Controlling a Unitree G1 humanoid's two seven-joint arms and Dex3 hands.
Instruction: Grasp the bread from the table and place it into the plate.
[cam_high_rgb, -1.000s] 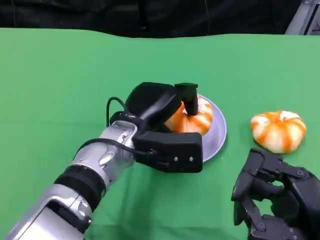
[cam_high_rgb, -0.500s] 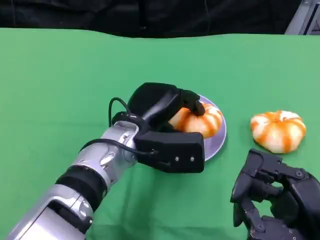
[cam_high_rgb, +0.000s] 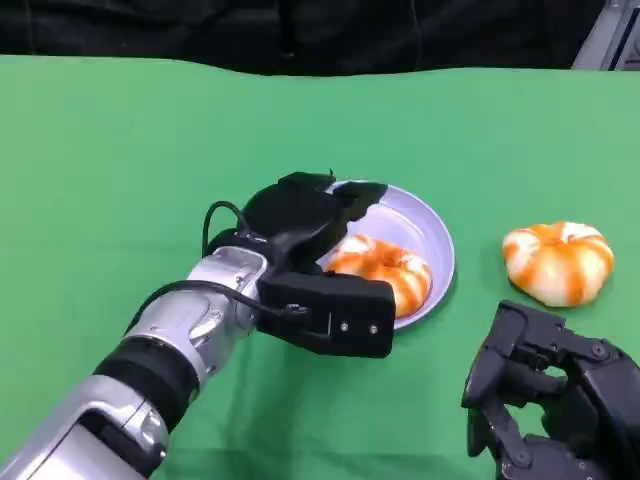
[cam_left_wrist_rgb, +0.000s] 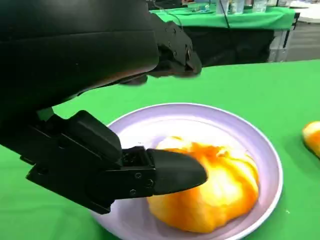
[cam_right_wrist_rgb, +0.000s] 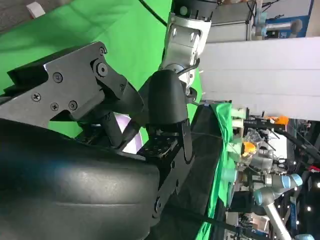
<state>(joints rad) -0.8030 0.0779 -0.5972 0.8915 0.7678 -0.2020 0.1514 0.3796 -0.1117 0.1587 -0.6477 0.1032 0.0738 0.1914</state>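
The bread (cam_high_rgb: 383, 274) lies in the lavender plate (cam_high_rgb: 425, 232) at frame centre, the left hand (cam_high_rgb: 305, 215) above it with fingers spread, holding nothing. A second bread (cam_high_rgb: 557, 261) sits right. The right hand (cam_high_rgb: 545, 400), lower right, has fingers curled, holding nothing.

Green table (cam_high_rgb: 120, 150), lavender plate (cam_high_rgb: 425, 225) near its middle, orange-striped bread (cam_high_rgb: 557, 262) lying right of it

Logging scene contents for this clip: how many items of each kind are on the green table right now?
Bread: 2, one in the plate, one on the table to the right of it
Plate: 1
Total: 3
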